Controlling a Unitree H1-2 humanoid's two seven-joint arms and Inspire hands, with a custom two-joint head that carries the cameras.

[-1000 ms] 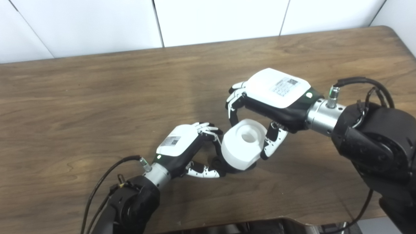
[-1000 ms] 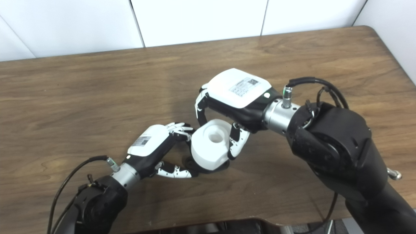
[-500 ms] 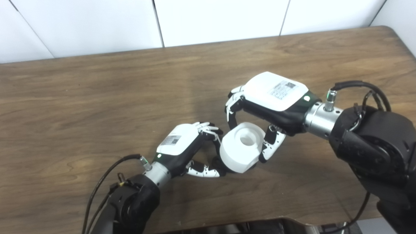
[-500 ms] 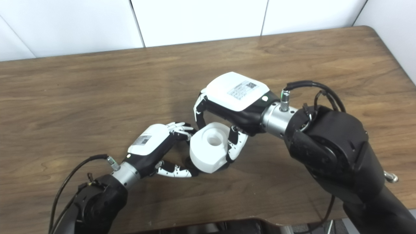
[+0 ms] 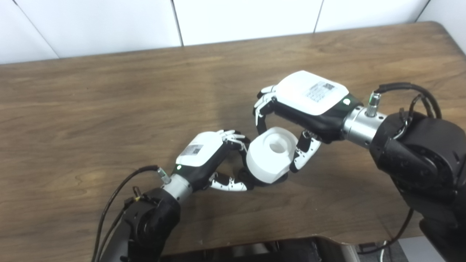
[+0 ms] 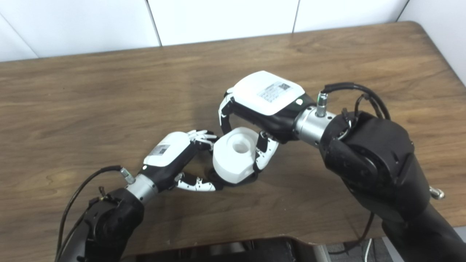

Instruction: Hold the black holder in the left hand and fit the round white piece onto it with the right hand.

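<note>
**Kid:** Fingers [image 5: 260,116] of the right hand [image 5: 305,105] curl round the round white piece [image 5: 271,154]. The thumb is on one side and the rest are on the far side, so it is held tight.

**Helper:** And the left hand [image 5: 207,160]?

**Kid:** Its fingers wrap low, round the black holder [image 5: 251,180]. Only a dark bit shows under the white piece, so the robot has it, but most of it is hidden.

**Helper:** What changed?

**Kid:** A second ago the white piece sat in about the same place. It has hardly moved and still sits right on the holder. The whole picture slid a little, so the head moved.

**Helper:** So the job?

**Kid:** Nearly done, it looks. It may need one more push to sit flat.

**Helper:** And around them?

**Kid:** A brown wooden table [image 5: 91,109], with white wall panels [image 5: 236,18] behind it.
</note>
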